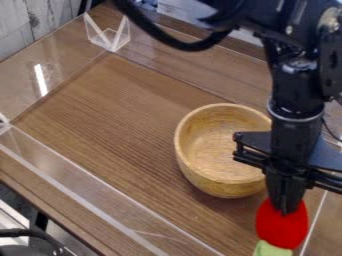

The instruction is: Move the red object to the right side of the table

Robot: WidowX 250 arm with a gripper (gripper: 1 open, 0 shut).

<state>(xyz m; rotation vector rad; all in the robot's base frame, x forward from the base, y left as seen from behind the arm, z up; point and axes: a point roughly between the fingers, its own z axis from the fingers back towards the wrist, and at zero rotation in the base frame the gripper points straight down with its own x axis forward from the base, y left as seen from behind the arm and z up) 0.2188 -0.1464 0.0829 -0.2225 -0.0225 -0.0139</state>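
The red object (pixel 281 225), a small matte toy strawberry with a light green leafy cap pointing down, hangs at the lower right of the camera view, just right of the wooden bowl. My gripper (pixel 285 208) points nearly straight down and is shut on the strawberry's top. The black arm rises above it toward the upper right corner. The strawberry's lower end is close to the brown wood-grain table (pixel 107 120), and its cap is cut off by the picture's bottom edge.
A round light wooden bowl (pixel 223 148) stands right of the table's middle, beside the gripper. Low clear acrylic walls (pixel 80 195) border the table. A clear folded stand (pixel 107 32) sits at the far left corner.
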